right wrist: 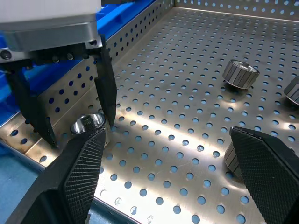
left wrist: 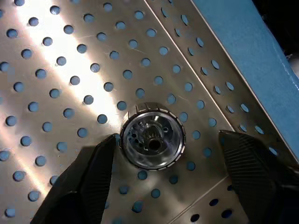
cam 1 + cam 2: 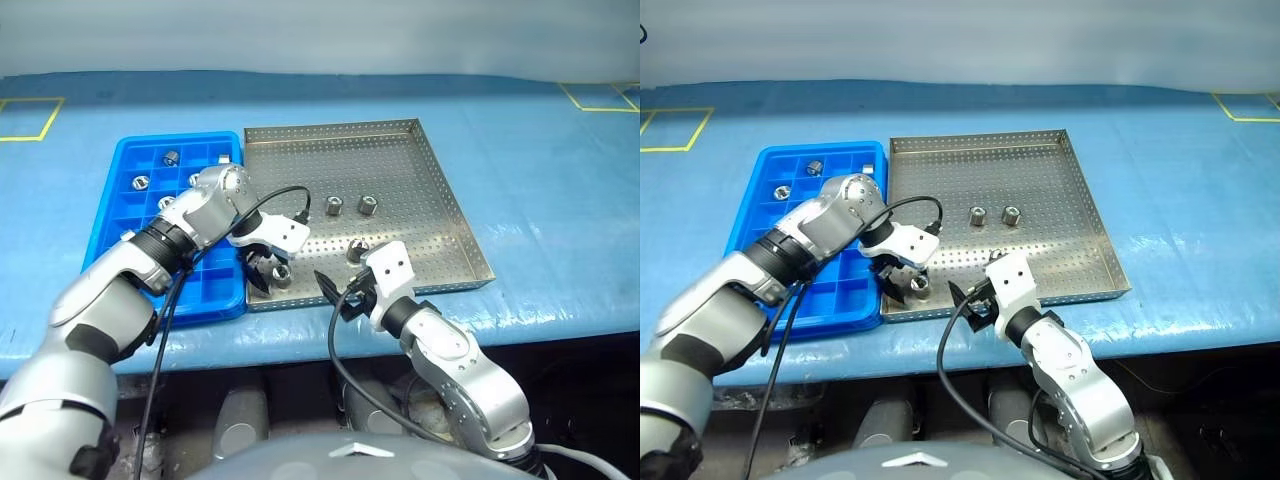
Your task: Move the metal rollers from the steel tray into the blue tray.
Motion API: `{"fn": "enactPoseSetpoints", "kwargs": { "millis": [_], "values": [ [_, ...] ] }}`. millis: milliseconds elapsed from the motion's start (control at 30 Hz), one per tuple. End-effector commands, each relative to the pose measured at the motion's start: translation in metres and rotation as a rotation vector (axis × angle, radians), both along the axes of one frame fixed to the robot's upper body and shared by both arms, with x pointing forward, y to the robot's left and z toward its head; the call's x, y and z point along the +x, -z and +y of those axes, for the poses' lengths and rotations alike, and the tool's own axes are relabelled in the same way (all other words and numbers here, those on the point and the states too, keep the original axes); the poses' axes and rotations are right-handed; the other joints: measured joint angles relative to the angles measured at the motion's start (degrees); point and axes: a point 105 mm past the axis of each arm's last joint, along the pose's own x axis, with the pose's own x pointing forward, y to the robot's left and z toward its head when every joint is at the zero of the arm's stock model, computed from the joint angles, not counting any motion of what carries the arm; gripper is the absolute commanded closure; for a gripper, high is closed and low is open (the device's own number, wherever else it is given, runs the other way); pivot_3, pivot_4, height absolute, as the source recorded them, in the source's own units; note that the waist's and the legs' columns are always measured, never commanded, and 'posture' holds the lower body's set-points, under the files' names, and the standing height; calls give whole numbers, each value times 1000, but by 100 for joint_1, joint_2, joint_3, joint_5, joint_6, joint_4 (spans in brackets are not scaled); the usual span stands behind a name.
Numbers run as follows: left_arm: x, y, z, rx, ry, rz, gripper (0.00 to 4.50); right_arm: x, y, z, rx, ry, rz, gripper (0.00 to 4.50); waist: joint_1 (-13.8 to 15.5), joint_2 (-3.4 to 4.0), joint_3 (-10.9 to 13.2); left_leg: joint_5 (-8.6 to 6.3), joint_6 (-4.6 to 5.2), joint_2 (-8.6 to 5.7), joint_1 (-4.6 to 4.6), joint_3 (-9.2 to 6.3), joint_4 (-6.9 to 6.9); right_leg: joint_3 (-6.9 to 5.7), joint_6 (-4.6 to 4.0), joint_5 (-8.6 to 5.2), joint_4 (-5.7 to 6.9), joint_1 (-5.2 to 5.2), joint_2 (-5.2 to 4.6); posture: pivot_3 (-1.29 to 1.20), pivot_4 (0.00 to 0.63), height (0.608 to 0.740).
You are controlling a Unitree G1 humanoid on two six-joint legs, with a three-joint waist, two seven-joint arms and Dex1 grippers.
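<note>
Left pincer (image 3: 270, 272) straddles roller (image 2: 153, 136) at steel tray (image 3: 440, 200) near corner, fingers apart, not clamped. Right pincer (image 3: 340, 295) released. Several rollers sit in blue tray (image 3: 115, 215); four remain.

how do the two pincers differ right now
The left pincer points steeply down into the steel tray, its fingers straddling a roller near the tray's front left corner. The right pincer hangs near level at the tray's front edge, spread wide around nothing. Both have black fingers.

Blue tray (image 3: 120, 215); perforated silver steel tray (image 3: 400, 190)
</note>
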Motion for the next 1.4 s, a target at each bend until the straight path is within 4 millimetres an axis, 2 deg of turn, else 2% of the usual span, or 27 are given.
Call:
{"fn": "enactPoseSetpoints", "kwargs": {
  "millis": [33,100,233,400,500,600,700,900,1100,1233,1400],
  "values": [
    [5,-7,-8,-18,21,-40,2250,1,-12,2,25,3,-56,0,-2,0,0,0,0,-1,0,0,1,0,0,0,0,0,0,-112,150,740],
    [7,-8,-11,-33,14,-49,2794,1,-12,2,27,5,-57,0,-12,0,0,0,1,-1,0,0,1,0,1,0,0,0,0,-112,150,740],
    [14,-19,-16,-116,-33,-77,2792,2,-13,2,26,4,-60,0,-40,0,0,-1,1,0,-1,-1,1,0,1,0,2,0,0,-112,150,740],
    [29,-47,-19,-347,-195,-180,2792,2,-14,4,26,-4,-64,0,-53,0,0,-1,1,1,1,-1,1,0,2,1,6,-1,1,-85,150,740],
    [39,-61,-9,-453,-330,-279,2792,2,-14,4,24,-15,-65,0,-49,1,0,-1,1,2,3,-3,0,0,4,2,8,-1,2,-64,150,740],
    [42,-77,14,-592,-545,-388,2792,3,-16,9,16,-55,-75,0,-53,3,2,-1,2,5,6,0,-4,1,31,18,9,-2,2,-24,150,740],
    [41,-82,40,-657,-760,-514,2792,5,-17,14,7,-94,-84,0,-4,5,3,-2,3,6,8,-4,-3,-2,31,18,15,0,2,25,150,740],
    [18,-88,96,-774,-1216,-778,2792,11,-16,35,-9,-227,-89,0,242,4,3,-1,2,6,10,-6,0,-8,31,18,16,3,-1,144,150,740],
    [-19,-80,136,-776,-1550,-992,2792,15,-18,62,-19,-376,-138,0,566,0,1,0,1,2,16,-5,5,-11,34,22,12,13,-5,253,150,740],
    [-42,-69,154,-765,-1743,-1082,2792,15,-17,77,-1,-461,-163,0,790,-8,-4,0,-1,2,17,-6,7,-14,34,23,3,17,-6,308,150,740],
    [-62,-45,153,-683,-1835,-1055,2792,11,-16,89,-6,-533,-183,0,1010,-11,-6,1,-2,0,18,-6,6,-16,18,16,-5,23,-9,340,150,740]
  ]
}}
